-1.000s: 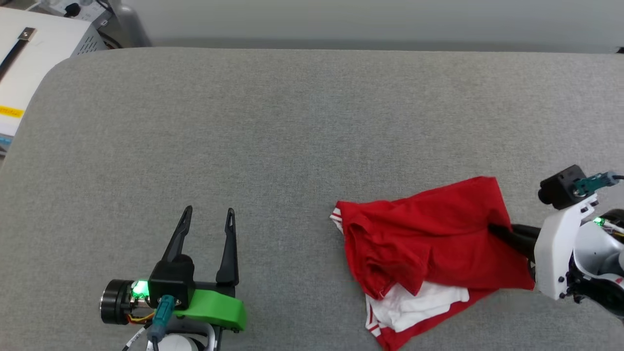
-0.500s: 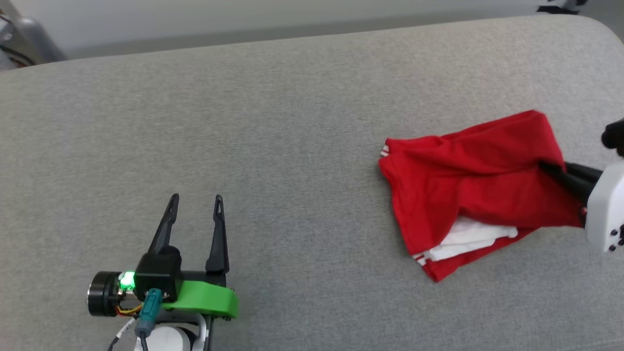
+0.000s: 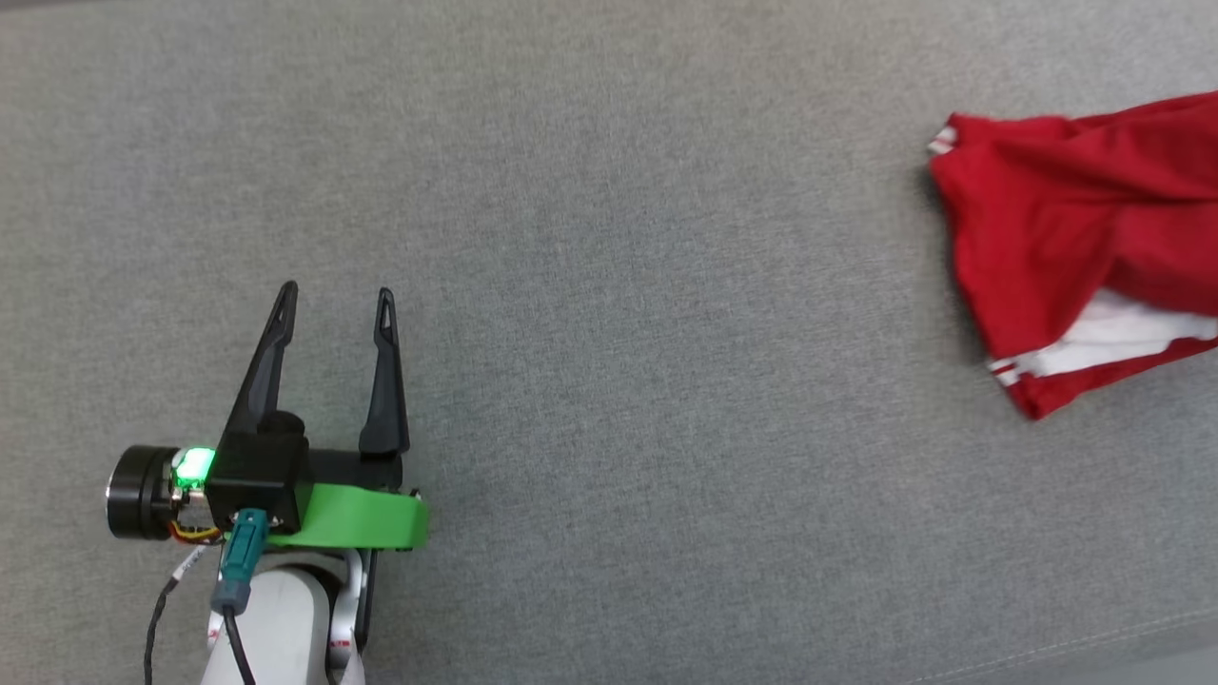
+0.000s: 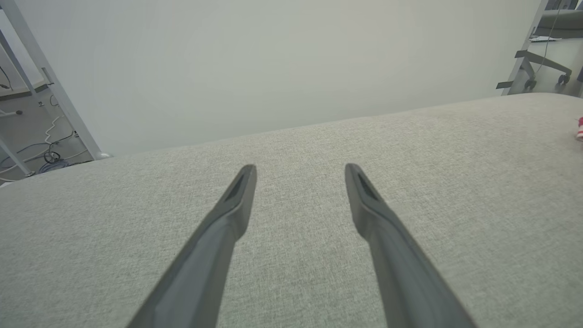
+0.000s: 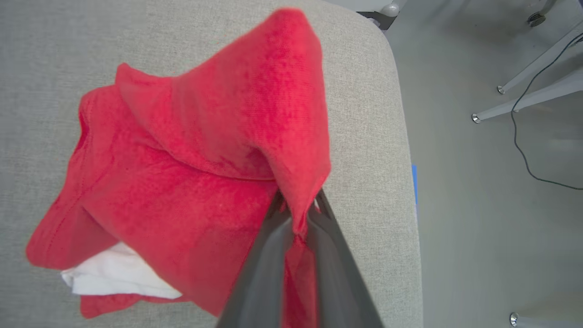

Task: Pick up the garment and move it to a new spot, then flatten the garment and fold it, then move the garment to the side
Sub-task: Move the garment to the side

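The garment (image 3: 1056, 228), a crumpled red shirt with a white sleeve and striped trim showing, lies at the right edge of the head view, partly cut off. In the right wrist view my right gripper (image 5: 298, 205) is shut on a fold of the garment (image 5: 191, 159), which hangs bunched over the grey cushion near its rounded corner. My left gripper (image 3: 335, 297) stands open far to the left, low over the fabric, with nothing between its fingers. It also shows as the left gripper (image 4: 300, 175), with a sliver of the garment (image 4: 580, 128) at the right edge of the left wrist view.
The grey upholstered surface (image 3: 618, 285) spreads wide between the left gripper and the garment. Its right edge (image 5: 401, 136) drops to a floor with metal legs (image 5: 524, 77) and a cable. A pale wall (image 4: 273, 64) rises behind, with a metal frame (image 4: 50, 86) at its left.
The head view has swung, so the garment now sits at the far right and the right arm is out of frame. The right gripper still holds the garment; the left stays open.
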### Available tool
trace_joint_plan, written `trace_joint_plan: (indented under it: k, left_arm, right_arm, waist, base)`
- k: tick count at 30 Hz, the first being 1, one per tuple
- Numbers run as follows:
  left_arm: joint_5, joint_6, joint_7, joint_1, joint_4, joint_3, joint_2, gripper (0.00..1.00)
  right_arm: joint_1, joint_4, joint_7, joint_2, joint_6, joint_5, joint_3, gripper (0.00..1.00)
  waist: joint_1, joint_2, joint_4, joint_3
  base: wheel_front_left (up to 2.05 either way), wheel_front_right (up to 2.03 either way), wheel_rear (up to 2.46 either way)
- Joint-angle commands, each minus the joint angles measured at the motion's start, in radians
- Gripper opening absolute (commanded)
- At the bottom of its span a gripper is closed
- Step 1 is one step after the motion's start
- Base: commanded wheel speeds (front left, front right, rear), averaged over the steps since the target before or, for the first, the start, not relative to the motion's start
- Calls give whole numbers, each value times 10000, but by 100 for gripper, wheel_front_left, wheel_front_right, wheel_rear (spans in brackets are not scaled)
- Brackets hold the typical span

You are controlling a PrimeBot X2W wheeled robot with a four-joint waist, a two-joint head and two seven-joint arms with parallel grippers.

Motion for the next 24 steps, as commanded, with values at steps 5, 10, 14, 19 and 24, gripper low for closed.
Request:
trace_joint_plan:
  k: [5,10,14,19,24]
  left_arm:
    - [147,11,-57,-455,-311,-67,144,100]
    - [205,78,-57,-646,-537,-208,153,100]
    - [202,106,-57,-759,-580,-283,193,100]
    - [160,171,-57,-805,-482,-321,217,100]
    - [22,249,-57,-662,-301,-276,188,100]
  right_arm:
    - [-725,1276,-208,-169,-11,-480,-665,0]
    - [-1215,2541,-432,-186,-11,-973,-1305,0]
    - [-1586,3435,-653,-43,-11,-1223,-1725,0]
    - [-1723,4186,-925,276,-11,-1536,-1758,100]
    - [-1895,4896,-2148,442,-11,-2199,-2032,100]
  waist:
    - [-1,-1,271,1213]
    - [-1,-1,452,1652]
    - [-1,-1,552,1833]
    - [-1,-1,587,1715]
    - [-1,-1,542,1093]
  base:
    - [0,0,0]
    - [0,0,0]
    - [0,0,0]
    - [0,0,0]
    - [0,0,0]
